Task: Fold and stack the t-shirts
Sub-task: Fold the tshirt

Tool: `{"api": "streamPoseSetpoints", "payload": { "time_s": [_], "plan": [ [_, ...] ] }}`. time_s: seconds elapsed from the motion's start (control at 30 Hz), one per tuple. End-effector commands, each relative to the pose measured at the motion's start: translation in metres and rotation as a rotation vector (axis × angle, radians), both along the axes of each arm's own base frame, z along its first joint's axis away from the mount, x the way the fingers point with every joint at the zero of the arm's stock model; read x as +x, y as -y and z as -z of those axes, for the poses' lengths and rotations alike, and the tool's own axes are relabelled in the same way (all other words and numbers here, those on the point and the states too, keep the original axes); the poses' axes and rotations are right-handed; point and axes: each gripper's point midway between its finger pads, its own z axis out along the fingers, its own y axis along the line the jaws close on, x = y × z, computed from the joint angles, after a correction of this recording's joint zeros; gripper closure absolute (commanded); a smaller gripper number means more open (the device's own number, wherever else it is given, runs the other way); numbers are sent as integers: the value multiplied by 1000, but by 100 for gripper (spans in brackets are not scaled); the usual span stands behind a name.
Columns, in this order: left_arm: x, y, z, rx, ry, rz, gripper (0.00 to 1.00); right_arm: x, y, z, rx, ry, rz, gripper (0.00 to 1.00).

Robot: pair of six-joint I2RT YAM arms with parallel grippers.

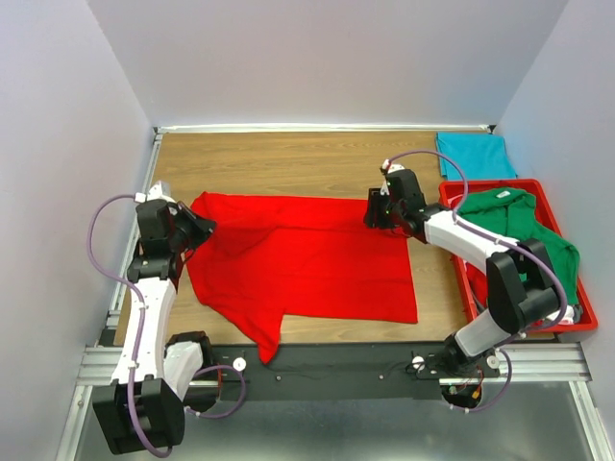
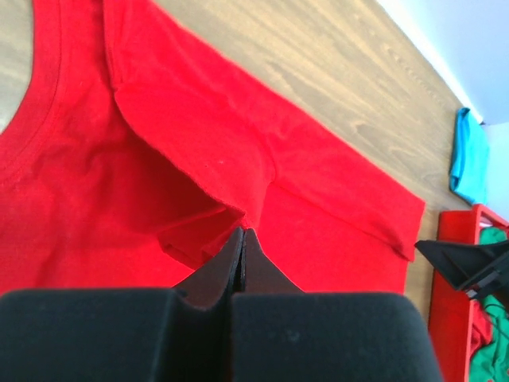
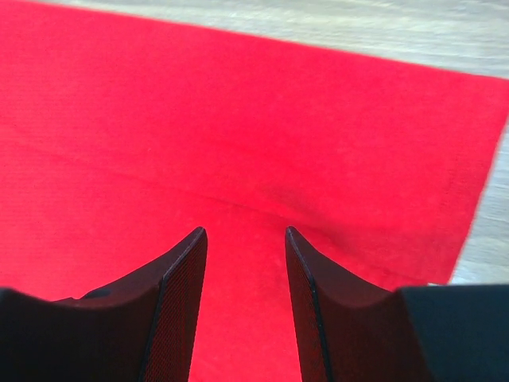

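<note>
red t-shirt (image 1: 307,259): lying spread across the middle of the table (image 1: 288,158), collar toward the left arm, hem toward the right; bunching up into a raised fold at the left end; one sleeve hanging over the near edge of the table.
left gripper (image 2: 242,235): pressing fully closed on that raised fold, fingertips meeting with red cloth caught between them, just beside the collar and the far sleeve seam; lifting the cloth a little off the wood there.
right gripper (image 3: 244,232): standing parted with a moderate gap, gripping nothing, flat red cloth showing between the fingers; hovering low over the far right corner of the red t-shirt, near its hem edge; touching the cloth or not, impossible to tell.
teal t-shirt (image 1: 473,156): lying folded flat in the far right corner of the table, well apart from the red t-shirt, just beyond the far end of the red tray (image 1: 524,182).
green t-shirt (image 1: 524,226): lying crumpled inside the red tray, spilling over its right rim.
red tray position: sitting along the right edge of the table, beside the right arm, near the hem of the red t-shirt.
</note>
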Motion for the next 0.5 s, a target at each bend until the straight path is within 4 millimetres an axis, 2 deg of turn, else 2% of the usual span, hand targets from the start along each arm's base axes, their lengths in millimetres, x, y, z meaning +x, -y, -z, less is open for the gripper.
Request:
{"api": "streamPoseSetpoints", "payload": {
  "time_s": [0.0,0.17,0.27,0.43,0.47],
  "plan": [
    [-10,0,23,4,-54,-5,100,-11,-31,2,60,-40,-137,49],
    [-10,-11,47,47,-91,-46,100,-18,-60,6,35,-37,-233,49],
    [-5,-17,61,72,-111,-65,100,-25,-85,6,27,-33,-303,49],
    [22,-29,64,122,-105,-86,100,-28,-121,3,20,-10,-408,49],
    [27,-31,76,135,-144,-86,100,-29,-127,2,19,-4,-426,49]
  ]
}}
